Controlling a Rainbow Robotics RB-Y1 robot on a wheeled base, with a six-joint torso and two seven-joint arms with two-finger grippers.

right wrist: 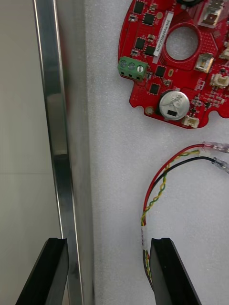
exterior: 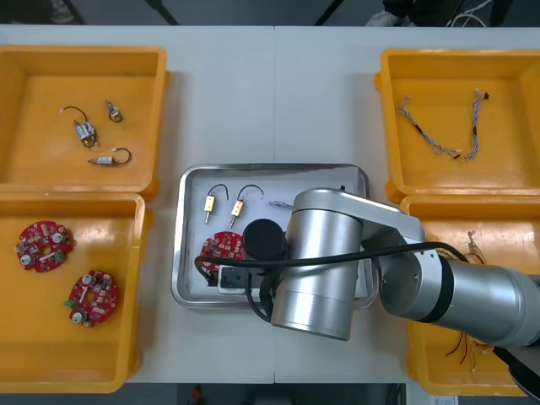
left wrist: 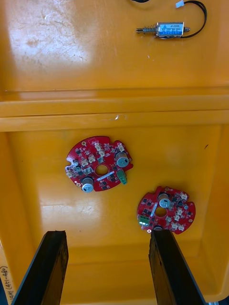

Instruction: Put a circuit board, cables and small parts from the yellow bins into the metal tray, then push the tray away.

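Item: metal tray (exterior: 274,168), mid-table between the yellow bins (exterior: 84,52), white liner (right wrist: 114,167) inside.
Contents: one circuit board (exterior: 222,245); two small metal parts (exterior: 211,204) with black leads; red and yellow cable (right wrist: 160,174) just beside the board on the liner.
Stage (judged): loading done; push away not yet made.
Working hand: right gripper (right wrist: 109,248), low at the tray's near side, beneath the right arm (exterior: 321,261) in the front view.
Key relation: tray rim (right wrist: 50,119) running lengthwise between the two fingers (right wrist: 47,271), parallel to them; one finger outside over bare table (right wrist: 19,143), the other inside over the liner, close by the cable; board ahead of the inner finger, apart from it.
Wall straddled: judged the near one, from the board's place in the front view; not certain.
Right hand state: spread wide, holding nothing; contact with the wall not discernible.
Next move (judged): push across the rim's long axis, away from the robot, outer finger bearing on the wall; risk of the inner finger dragging the cable.
Nearer arm: right, at the tray.
Idle hand: left gripper (left wrist: 107,236), spread wide and empty, above the left near bin (left wrist: 43,209) with two spare boards (left wrist: 98,163).
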